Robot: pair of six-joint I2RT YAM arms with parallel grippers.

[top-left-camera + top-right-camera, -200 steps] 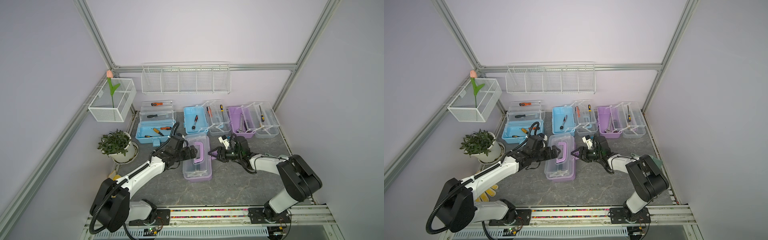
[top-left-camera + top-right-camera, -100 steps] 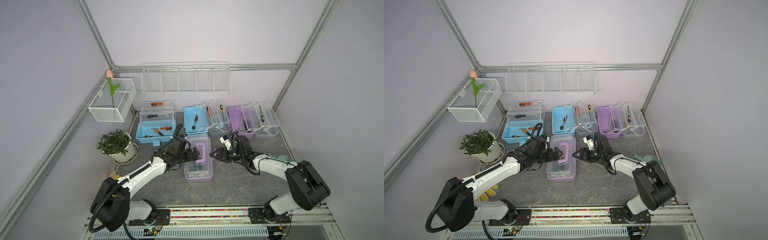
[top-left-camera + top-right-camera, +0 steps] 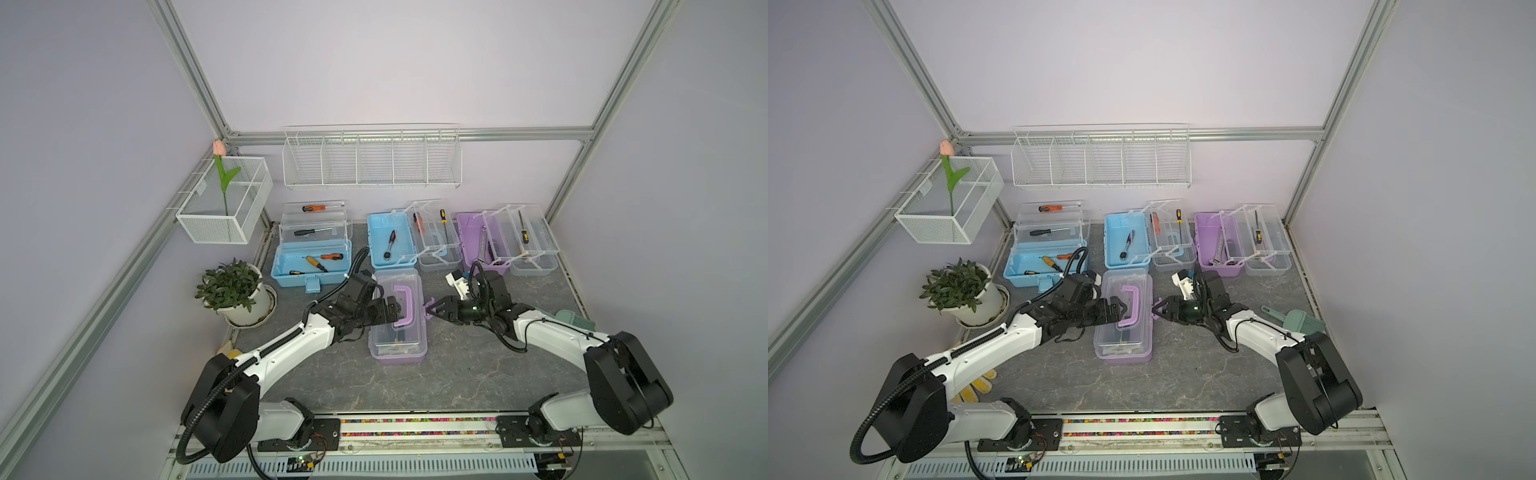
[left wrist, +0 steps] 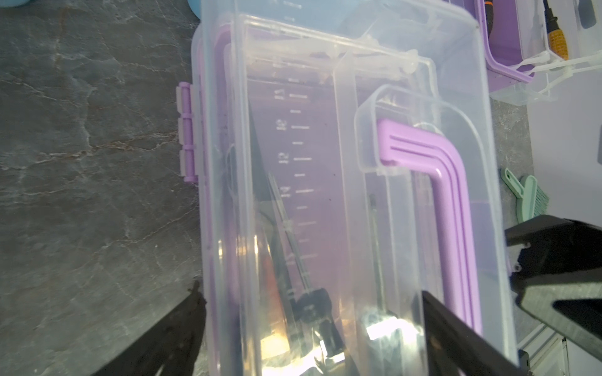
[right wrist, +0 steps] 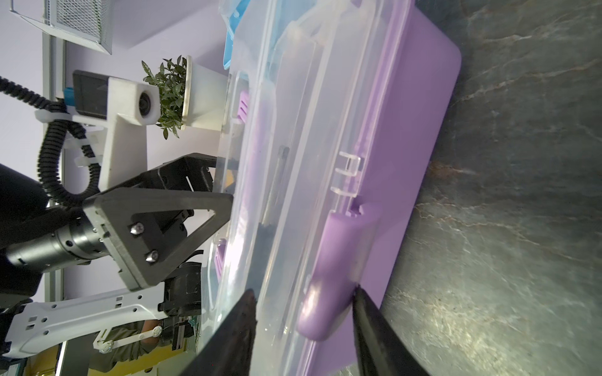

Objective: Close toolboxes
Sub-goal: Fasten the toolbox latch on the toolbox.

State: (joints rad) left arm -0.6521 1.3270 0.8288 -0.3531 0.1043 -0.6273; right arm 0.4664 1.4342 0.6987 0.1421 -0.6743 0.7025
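The front purple toolbox [image 3: 399, 345] lies at the middle of the grey table [image 3: 457, 374], its clear lid down and its purple handle [image 3: 405, 305] folded flat on top. The right wrist view shows its purple latch [image 5: 329, 286] on the side wall. The right gripper [image 5: 304, 289] sits astride the latch with jaws half parted, one tip over the clear lid and the other touching the latch's edge; whether they squeeze it I cannot tell. The left gripper [image 3: 392, 311] is spread wide, one finger out past the hinge side and the other over the lid by the handle. Only the left wrist view looks down through the lid: long dark tools lie inside, too blurred to name, and the purple hinge [image 4: 187, 130] shows on the outer wall. Behind, in both top views, three boxes stand open. The left blue toolbox [image 3: 309, 266] has screwdrivers in its base and stepped trays. The middle blue toolbox [image 3: 390, 245] holds a ratchet and the rear purple toolbox [image 3: 473, 241] a wrench, and screwdrivers lie in the clear trays of both.
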